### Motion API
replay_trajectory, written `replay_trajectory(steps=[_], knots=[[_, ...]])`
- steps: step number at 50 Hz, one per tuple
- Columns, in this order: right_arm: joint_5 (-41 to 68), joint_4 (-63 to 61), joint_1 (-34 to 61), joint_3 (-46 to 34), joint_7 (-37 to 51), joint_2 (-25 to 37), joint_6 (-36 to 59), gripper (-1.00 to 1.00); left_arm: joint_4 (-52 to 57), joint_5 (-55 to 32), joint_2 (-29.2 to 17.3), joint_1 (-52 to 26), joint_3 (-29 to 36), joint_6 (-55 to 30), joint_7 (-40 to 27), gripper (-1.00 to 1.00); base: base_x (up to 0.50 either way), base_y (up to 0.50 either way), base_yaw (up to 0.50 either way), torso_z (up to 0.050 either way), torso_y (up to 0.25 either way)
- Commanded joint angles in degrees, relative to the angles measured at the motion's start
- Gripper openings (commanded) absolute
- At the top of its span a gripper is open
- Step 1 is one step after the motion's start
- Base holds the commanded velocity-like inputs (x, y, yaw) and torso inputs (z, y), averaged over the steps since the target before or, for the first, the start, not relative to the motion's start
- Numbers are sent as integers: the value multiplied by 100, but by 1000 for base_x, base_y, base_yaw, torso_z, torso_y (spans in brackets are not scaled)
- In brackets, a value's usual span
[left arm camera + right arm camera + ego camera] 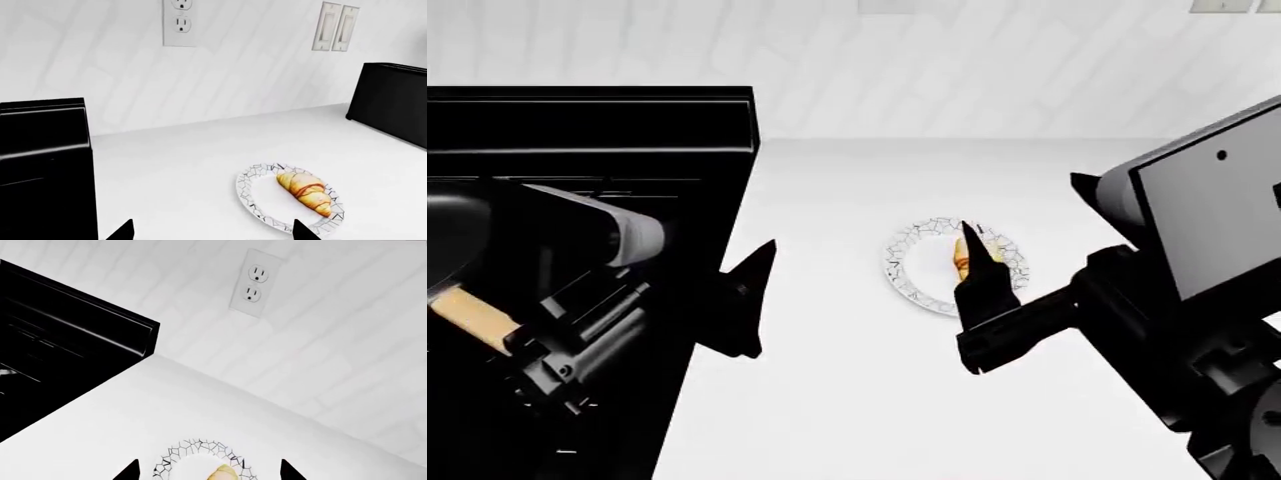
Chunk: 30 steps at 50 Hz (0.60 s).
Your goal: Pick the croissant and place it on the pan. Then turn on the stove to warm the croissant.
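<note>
The croissant (305,192) lies on a white patterned plate (257,192) on the white counter, to the right of the black stove (40,150). My left gripper (213,232) hangs open above the counter, between the stove's edge and the plate, with nothing in it. Held open over the plate's near side, my right gripper (208,471) has the croissant (223,473) showing between its fingers. In the head view one right finger (974,265) crosses the plate (914,275), and a left finger (751,275) sits by the stove (587,120). Only part of the pan shows, with its wooden handle (474,315) under my left arm.
A black box-shaped appliance (393,102) stands on the counter to the right of the plate, against the white wall. A wall outlet (180,22) and two switches (335,27) are above the counter (827,400).
</note>
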Motion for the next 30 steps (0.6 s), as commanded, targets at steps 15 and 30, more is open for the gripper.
replay_trajectory(steps=[15, 30], knots=[[-116, 1926, 1093, -1321, -226, -191, 541, 100, -224, 768, -127, 148, 351, 387, 618, 100, 0, 0, 0, 0, 0], [-370, 4227, 2151, -2096, -1165, -560, 1363, 100, -239, 399, -232, -19, 297, 358, 352, 100, 0, 0, 0, 0, 0]])
